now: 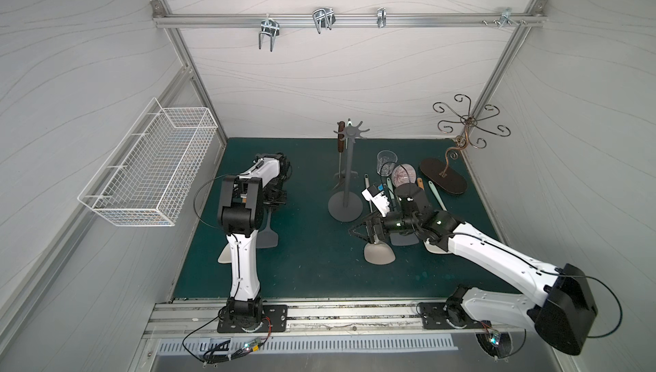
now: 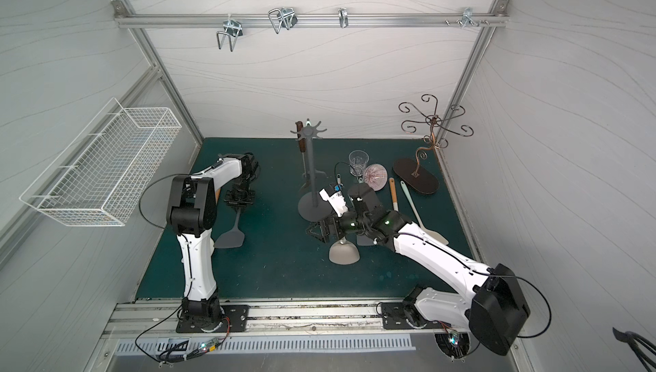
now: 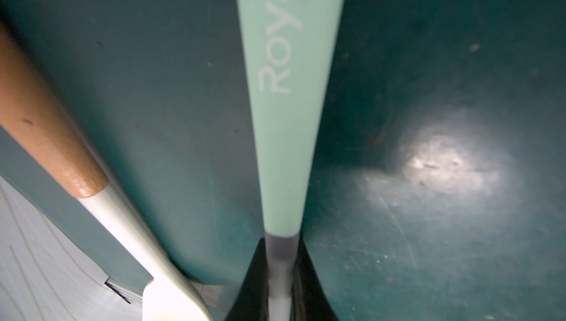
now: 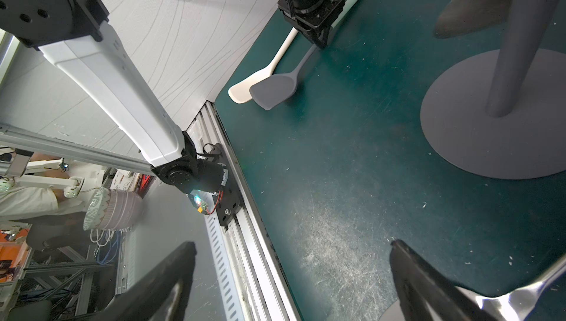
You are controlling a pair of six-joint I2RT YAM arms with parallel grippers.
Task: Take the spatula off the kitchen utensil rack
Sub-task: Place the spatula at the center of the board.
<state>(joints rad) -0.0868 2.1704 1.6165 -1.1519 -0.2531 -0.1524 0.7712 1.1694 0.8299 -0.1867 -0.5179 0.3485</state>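
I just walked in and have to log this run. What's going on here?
The left gripper is shut on the neck of a grey-bladed spatula with a mint-green handle. The spatula is off the dark grey star-crowned utensil rack and low over the green mat, beside a cream spatula. The right gripper hangs open near the rack's base, holding nothing. A brown-handled utensil hangs on the rack.

Grey-bladed spatula with mint-green handle, flat on the green mat at left, blade toward the near edge, neck pinched in the left gripper. Dark grey kitchen utensil rack upright farther right, well apart: round flat base, thin pole, star-shaped crown of prongs.
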